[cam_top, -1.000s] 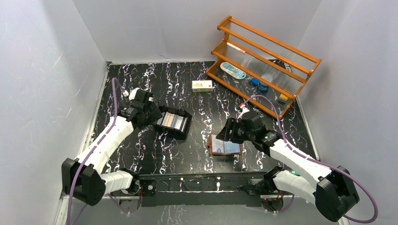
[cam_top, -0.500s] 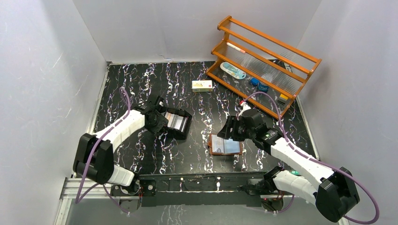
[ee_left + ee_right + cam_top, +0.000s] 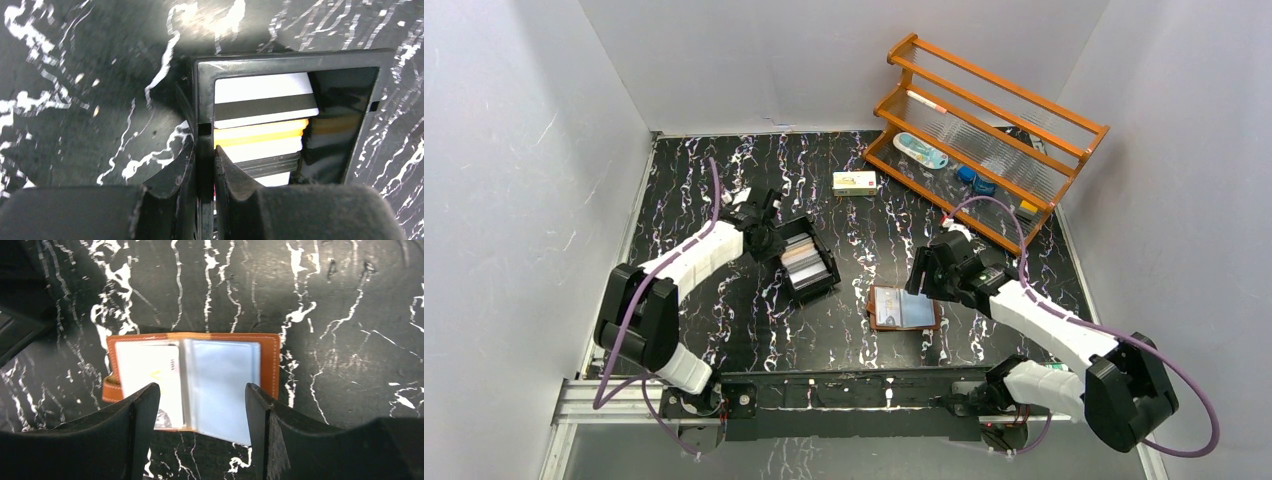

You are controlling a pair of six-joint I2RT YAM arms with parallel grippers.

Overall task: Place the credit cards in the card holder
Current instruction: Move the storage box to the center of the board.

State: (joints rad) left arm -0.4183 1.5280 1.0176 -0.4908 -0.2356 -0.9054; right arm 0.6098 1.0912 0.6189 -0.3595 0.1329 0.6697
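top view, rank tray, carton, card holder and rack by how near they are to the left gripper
From the left gripper:
1. tray, at the fingertips, its wall pinched between them.
2. carton, farther back and to the right.
3. card holder, off to the right, nearer the bases.
4. rack, in the back right corner.

White-shelled left arm point(image 3: 689, 261) and right arm point(image 3: 1049, 325), black joints, looping purple cables point(image 3: 717, 190)
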